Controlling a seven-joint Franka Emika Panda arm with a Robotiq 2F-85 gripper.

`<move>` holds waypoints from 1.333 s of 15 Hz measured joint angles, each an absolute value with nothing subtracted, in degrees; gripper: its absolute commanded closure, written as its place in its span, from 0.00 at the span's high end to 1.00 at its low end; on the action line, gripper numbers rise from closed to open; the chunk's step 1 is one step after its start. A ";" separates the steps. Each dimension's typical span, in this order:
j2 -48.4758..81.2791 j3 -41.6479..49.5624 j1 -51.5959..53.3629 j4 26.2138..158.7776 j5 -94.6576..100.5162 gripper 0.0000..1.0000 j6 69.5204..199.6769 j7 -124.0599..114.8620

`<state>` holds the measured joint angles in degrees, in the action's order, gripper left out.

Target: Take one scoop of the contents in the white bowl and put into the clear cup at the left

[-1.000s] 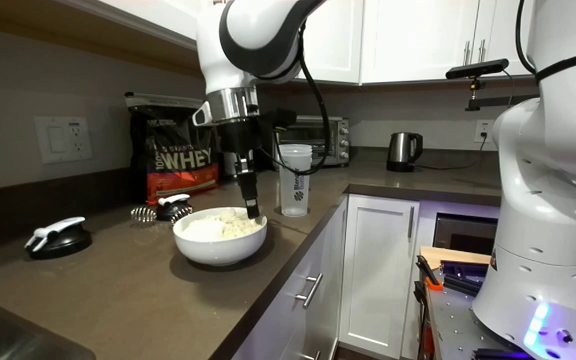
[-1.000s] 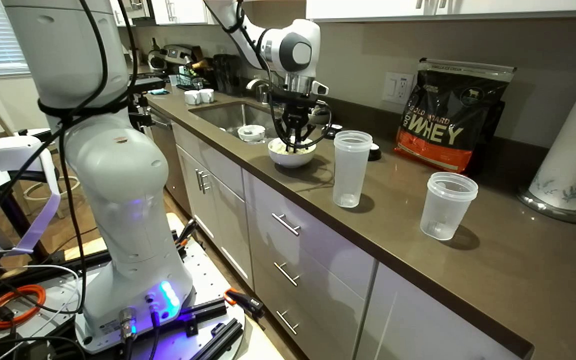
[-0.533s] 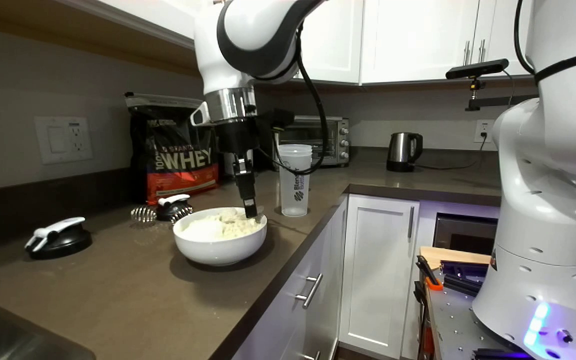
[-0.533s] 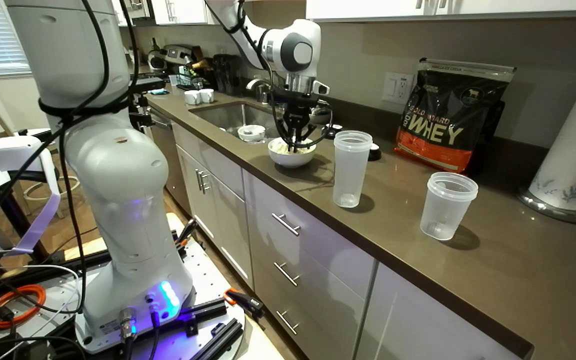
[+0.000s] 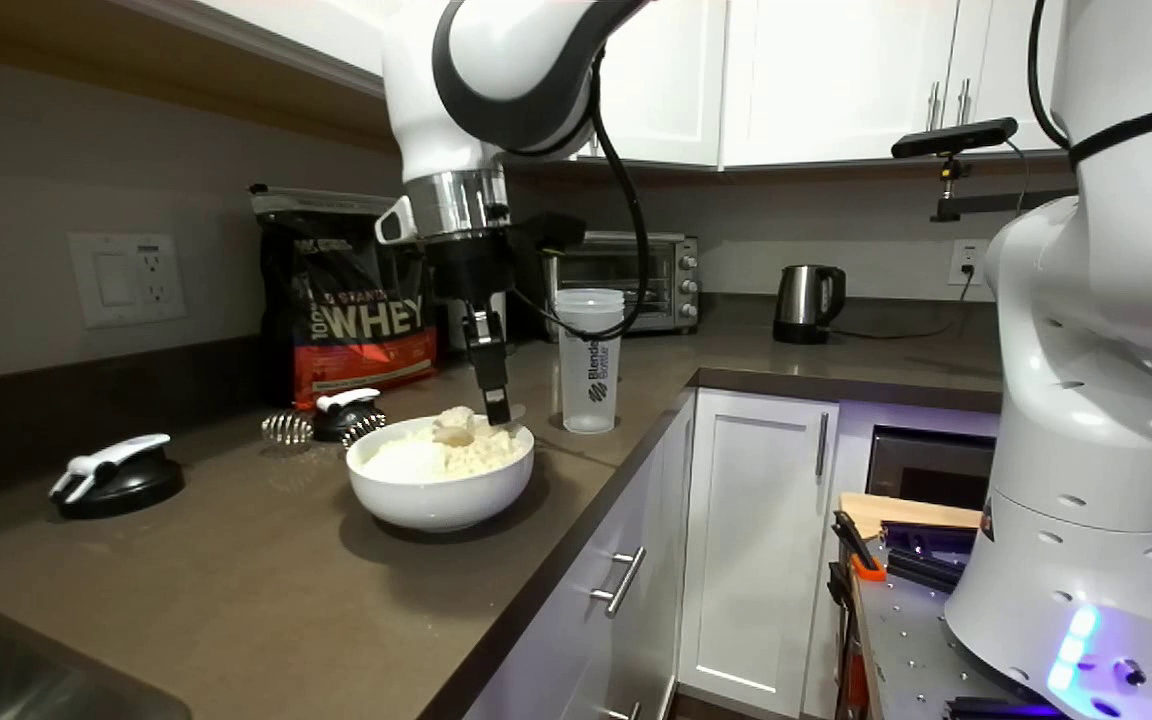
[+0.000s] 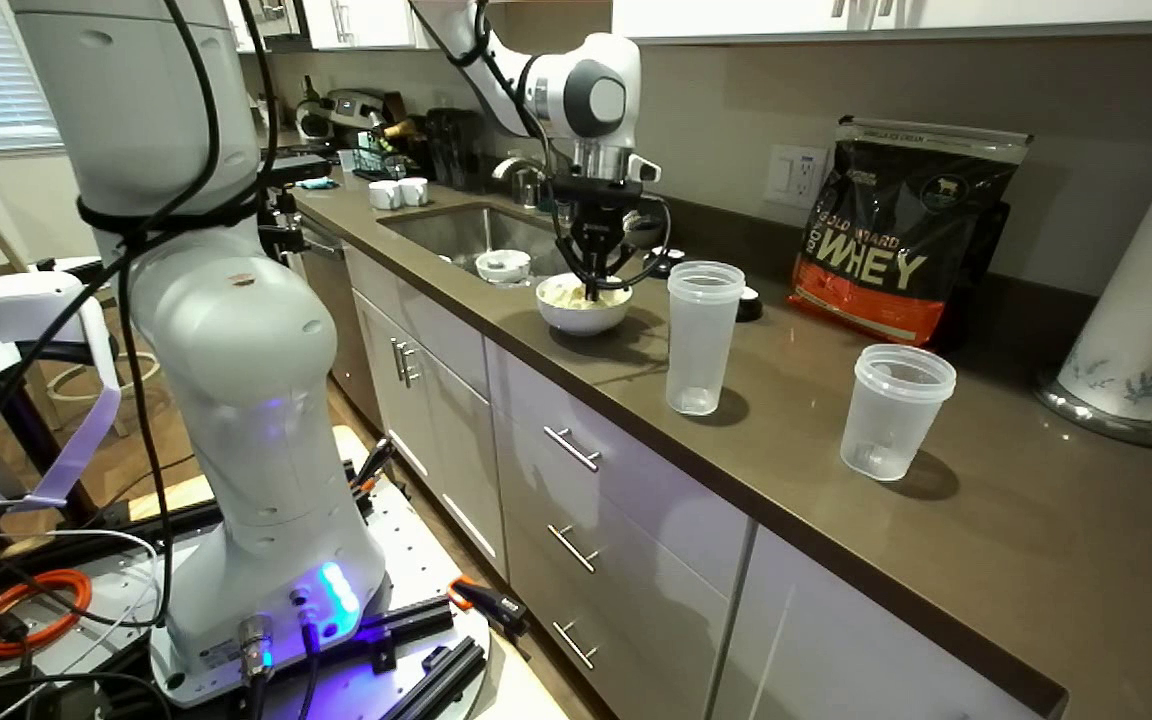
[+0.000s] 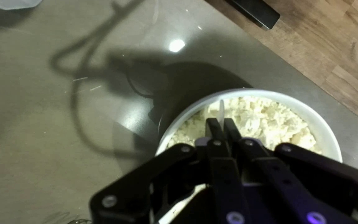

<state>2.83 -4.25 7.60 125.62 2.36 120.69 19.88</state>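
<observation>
Pinching a see-through scoop (image 5: 454, 437), the hand (image 7: 220, 123) hovers right over the white bowl (image 5: 436, 502) — contents (image 7: 278, 119) below it, some heaped in the scoop. Filling looks done; carrying to the clear cup (image 6: 701, 340), off to the hand's side, and tipping remain.

White bowl (image 5: 439, 498) glossy; powder (image 7: 269, 121) rough, matt; clear cup (image 6: 700, 345) plastic; kettle (image 5: 800, 299) shiny metal.

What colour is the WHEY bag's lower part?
The bag's lower part is orange-red, seen best in an exterior view.
</observation>
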 measured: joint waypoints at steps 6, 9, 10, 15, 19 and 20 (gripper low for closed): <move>2.83 -4.25 7.60 124.82 3.98 0.57 120.59 19.88; 2.83 -4.25 7.60 124.82 4.06 0.55 120.59 19.88; 2.83 -4.25 7.60 124.82 4.07 0.48 120.59 19.88; 2.83 -4.27 7.60 124.82 4.07 0.39 120.44 19.88; 2.83 -4.40 7.60 124.84 4.07 0.55 119.83 19.88; 2.83 -4.44 7.60 124.85 4.08 0.57 119.56 19.88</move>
<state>2.83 -4.44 7.60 124.85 4.08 119.56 19.88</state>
